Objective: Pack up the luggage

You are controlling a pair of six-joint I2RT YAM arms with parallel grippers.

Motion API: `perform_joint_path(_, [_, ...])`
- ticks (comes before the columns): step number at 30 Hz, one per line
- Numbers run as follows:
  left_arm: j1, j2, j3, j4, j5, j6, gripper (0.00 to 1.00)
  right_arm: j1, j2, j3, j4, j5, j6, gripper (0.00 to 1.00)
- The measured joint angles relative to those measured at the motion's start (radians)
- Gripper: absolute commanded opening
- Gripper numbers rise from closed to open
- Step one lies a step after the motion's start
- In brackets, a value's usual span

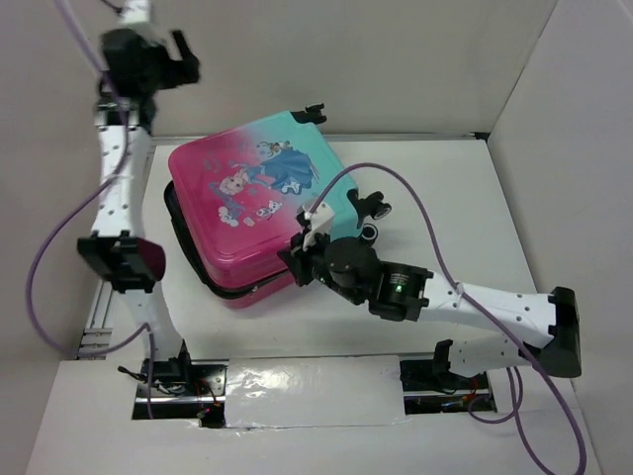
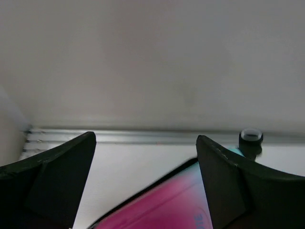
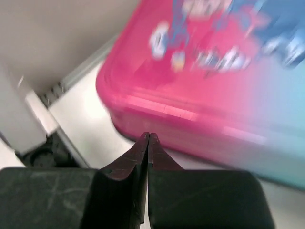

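Note:
The luggage [image 1: 252,198] lies flat on the white table, its pink-to-teal printed lid down over the black-trimmed base and sitting slightly askew. My right gripper [image 1: 297,254] is shut and empty, right at the pink front edge of the luggage. In the right wrist view the closed fingertips [image 3: 148,136] point at the pink shell [image 3: 200,86] just ahead, with a thin strip of table between. My left gripper [image 1: 183,61] is open and empty, raised high at the back left. The left wrist view shows its gripper [image 2: 145,137] facing the back wall, with the luggage low in the view.
White enclosure walls stand at the back [image 1: 346,59] and right [image 1: 584,148]. An aluminium rail [image 1: 94,317] runs along the left edge. The luggage wheels [image 1: 374,208] stick out on its right side, one also showing in the left wrist view [image 2: 250,136]. Purple cables [image 1: 415,198] loop over the table.

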Motion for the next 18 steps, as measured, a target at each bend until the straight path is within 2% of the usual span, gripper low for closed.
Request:
perform_joint_path(1, [0.049, -0.058, -0.008, 0.006, 0.014, -0.032, 0.99, -0.005, -0.008, 0.027, 0.001, 0.007, -0.017, 0.11])
perform_joint_path(3, [0.16, -0.169, -0.032, 0.013, 0.017, -0.083, 0.99, -0.052, -0.006, 0.092, -0.009, 0.035, -0.047, 0.15])
perform_joint_path(4, [0.204, -0.203, -0.035, 0.01, 0.01, -0.092, 0.99, -0.081, 0.0, 0.116, -0.015, 0.043, -0.053, 0.3])
perform_joint_path(5, [0.24, -0.232, -0.041, 0.004, 0.001, -0.103, 0.99, -0.129, 0.017, 0.152, -0.029, 0.052, -0.056, 0.38])
perform_joint_path(7, [0.281, -0.292, -0.084, -0.016, -0.024, -0.108, 0.99, -0.249, 0.067, 0.241, -0.056, 0.052, -0.055, 0.47])
perform_joint_path(9, [0.283, -0.359, -0.193, -0.028, -0.039, -0.109, 0.99, -0.378, 0.119, 0.318, -0.081, 0.037, -0.055, 0.55])
perform_joint_path(11, [0.278, -0.422, -0.345, -0.053, -0.053, -0.116, 0.99, -0.515, 0.177, 0.386, -0.087, 0.013, -0.049, 0.58])
perform_joint_path(15, [0.293, -0.513, -0.668, -0.074, -0.095, -0.174, 0.99, -0.732, 0.297, 0.505, -0.106, -0.049, -0.039, 0.59])
perform_joint_path(18, [0.38, -0.563, -0.908, -0.095, -0.097, -0.211, 0.99, -0.858, 0.418, 0.612, -0.118, -0.139, -0.02, 0.59])
